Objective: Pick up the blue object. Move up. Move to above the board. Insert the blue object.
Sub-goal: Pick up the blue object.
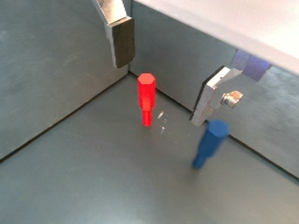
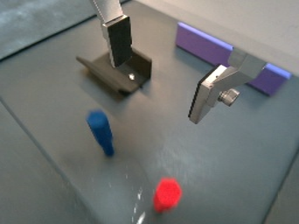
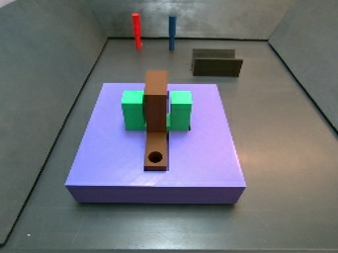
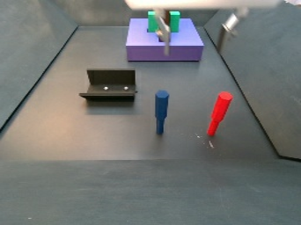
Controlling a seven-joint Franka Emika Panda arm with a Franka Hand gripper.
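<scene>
Nearest the lens in a side view stand two thin upright pegs on the dark grey worktop [image 4: 70, 176]: the straight blue peg [image 4: 161, 112] and, just beside it, a like-sized red peg [image 4: 219, 114]. Both are set toward one end of the worktop; the dark L-shaped fixture [image 4: 111, 84] is placed near them, toward a side edge.

Toward the opposite end lies a large purple slab [image 3: 158, 148], on which a green block [image 3: 132, 109] and the long narrow brown board [image 3: 157, 128] with a round hole near one end are carried.

The pincer [image 1: 170, 74] is seen above the pegs with the silver fingers [image 1: 119, 39] spread wide, released, nothing between them.

Step judged in hand: picking up the blue peg, not yet begun. The pincer should be centred over the blue peg, not the red, lowered straight so one finger passes each side, and closed on the upper shaft. The red peg stands close; a tilted or off-centre descent could topple either.
</scene>
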